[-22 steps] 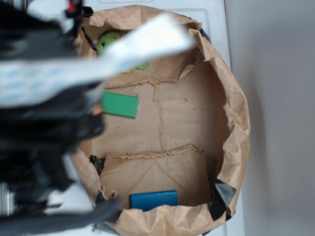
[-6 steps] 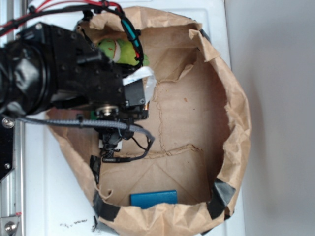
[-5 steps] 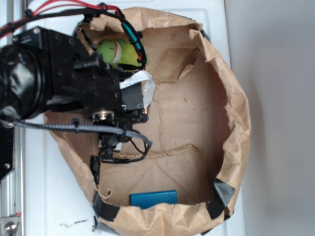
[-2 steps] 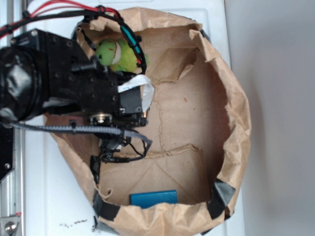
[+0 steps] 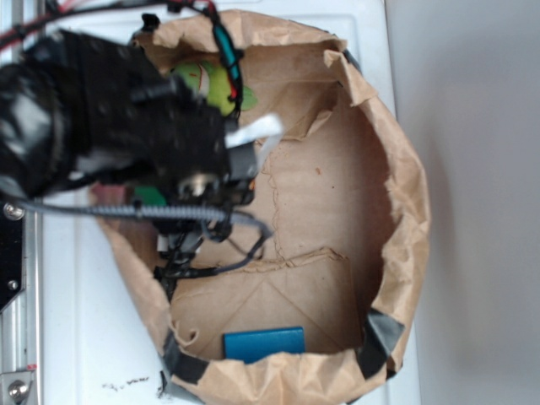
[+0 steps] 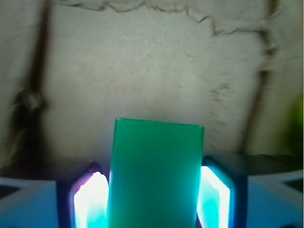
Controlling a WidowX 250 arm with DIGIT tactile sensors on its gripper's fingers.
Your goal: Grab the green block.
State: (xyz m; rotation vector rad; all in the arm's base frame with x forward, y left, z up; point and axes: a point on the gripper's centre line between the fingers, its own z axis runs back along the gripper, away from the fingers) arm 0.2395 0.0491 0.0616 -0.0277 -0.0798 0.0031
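Gripper (image 6: 154,197) closed on the green block (image 6: 156,173), a lit finger (image 6: 90,199) pressed against each long side; block's long axis runs straight out from the wrist between the jaws. Exterior view: arm hides most of it, a sliver of green near the left wall of the paper bag (image 5: 405,211). Plush toy (image 5: 211,84) at far-left corner. Blue block (image 5: 263,344) by the near edge, well apart. Judgement: grasp made, lift next

No text, label, brand or number can be read anywhere; small dark marks on the white counter (image 5: 126,386) are illegible.
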